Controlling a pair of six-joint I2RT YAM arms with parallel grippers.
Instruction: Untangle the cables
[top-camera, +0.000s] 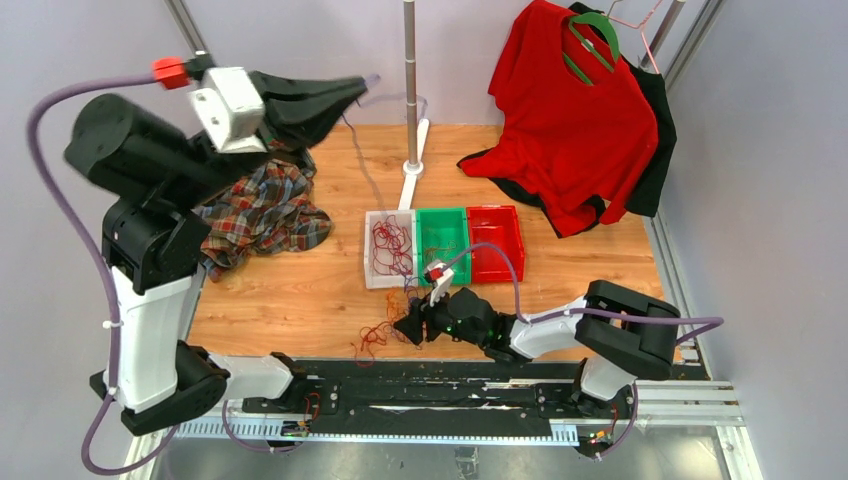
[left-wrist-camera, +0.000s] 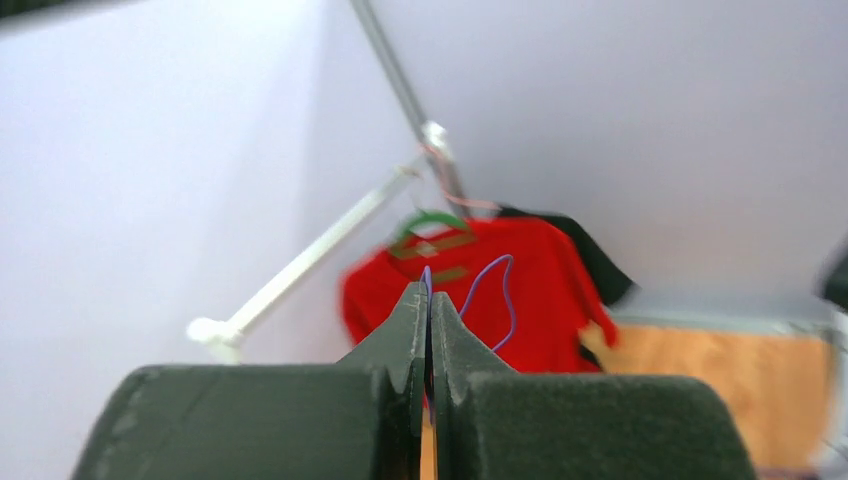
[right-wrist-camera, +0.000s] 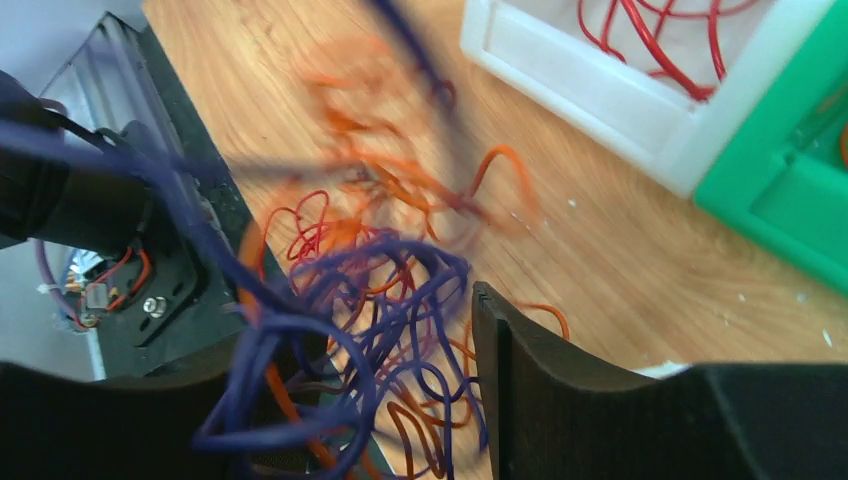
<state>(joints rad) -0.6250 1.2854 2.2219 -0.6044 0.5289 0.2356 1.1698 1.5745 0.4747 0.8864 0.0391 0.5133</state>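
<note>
Left hand (left-wrist-camera: 428, 300) is raised high over the far left of the table (top-camera: 300, 290), its jaws pressed together on a thin purple-blue cable (left-wrist-camera: 505, 290), a loop of which curls out just past the tips. From there a faint strand appears to run down toward the near edge, where the right hand (top-camera: 412, 325) sits low against the tangle (right-wrist-camera: 370, 300) of purple-blue and orange-brown loops. That hand's jaws stand apart with the clump between them, and no clear pinch shows. More red cables (top-camera: 392, 245) lie in the white bin (top-camera: 372, 272) just beyond, and a few red loops trail on the wood beside the clump. The main risk, as I judge it, is the pull from above. If the raised strand is drawn taut while the right hand has no firm hold, the whole clump would lift or drag instead of giving up one cable, and the knots in it would cinch tighter. A grip that catches the purple strand along with the rest would cause the same trouble. The strand could also slide out of the left hand's narrow tips. The clump lies close to the table's near edge, so a sideways tug could spill loops onto the black rail (top-camera: 420, 385) below.
</note>
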